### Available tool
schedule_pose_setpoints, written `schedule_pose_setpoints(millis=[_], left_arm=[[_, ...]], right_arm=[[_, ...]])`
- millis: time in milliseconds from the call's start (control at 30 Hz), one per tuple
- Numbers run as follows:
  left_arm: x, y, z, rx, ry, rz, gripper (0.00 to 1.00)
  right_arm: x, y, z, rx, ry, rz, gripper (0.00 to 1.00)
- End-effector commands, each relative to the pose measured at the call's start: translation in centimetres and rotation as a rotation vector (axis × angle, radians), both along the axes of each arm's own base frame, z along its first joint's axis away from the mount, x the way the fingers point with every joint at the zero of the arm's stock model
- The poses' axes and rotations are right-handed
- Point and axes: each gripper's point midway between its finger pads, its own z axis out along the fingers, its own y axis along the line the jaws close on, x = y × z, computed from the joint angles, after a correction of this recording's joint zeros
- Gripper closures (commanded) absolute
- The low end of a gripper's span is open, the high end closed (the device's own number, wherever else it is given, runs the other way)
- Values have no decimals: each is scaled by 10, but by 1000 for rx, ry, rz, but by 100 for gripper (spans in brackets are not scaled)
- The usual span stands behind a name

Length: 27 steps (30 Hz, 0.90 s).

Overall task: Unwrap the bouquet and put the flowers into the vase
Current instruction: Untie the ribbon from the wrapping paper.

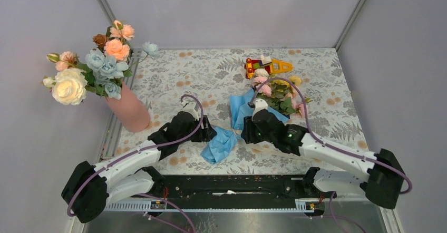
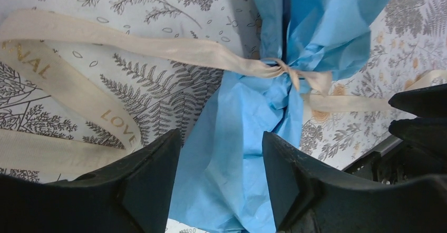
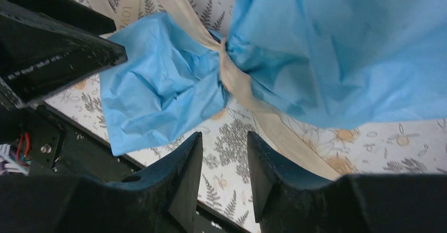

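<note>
Top external view: the bouquet (image 1: pixel 263 106) lies on the bench (image 1: pixel 211 69) right of centre. Its flowers (image 1: pixel 277 93) point toward a toy truck (image 1: pixel 266 64) and its paper tail toward the arm bases. The vase (image 1: pixel 129 109) stands far left, well apart, with larger blooms in it.

Step in hand, as we judge it: untying. The ribbon (image 2: pixel 158 46) has its knot (image 2: pixel 287 69) intact around the blue paper (image 2: pixel 237 138).

Left jaws stand apart astride the paper tail below the knot; we cannot tell whether they pinch it. Right jaws are narrowly parted with only bench between them, and a loose ribbon end runs just beside one.

Next move likely calls for catching that loose end and pulling it while the paper is pinned.

Stems are hidden inside the paper. From above, both sets of jaws show beyond the wrists.
</note>
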Motion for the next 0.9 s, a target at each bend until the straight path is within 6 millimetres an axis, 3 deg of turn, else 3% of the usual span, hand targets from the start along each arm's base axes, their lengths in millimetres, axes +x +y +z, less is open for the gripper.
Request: schedule_pose_setpoints(millis=[0, 133, 367, 767, 867], left_arm=[[4, -5, 4, -46, -26, 16, 39], [2, -3, 0, -36, -17, 14, 41], [1, -3, -2, -36, -17, 13, 52], [0, -4, -5, -38, -8, 8, 68], [0, -4, -6, -37, -5, 7, 74]], right_arm=[[26, 36, 26, 9, -151, -37, 57], [24, 57, 21, -35, -166, -3, 57], [23, 75, 1, -112, -150, 37, 59], [34, 70, -25, -253, -154, 32, 64], [38, 68, -29, -278, -163, 18, 69]])
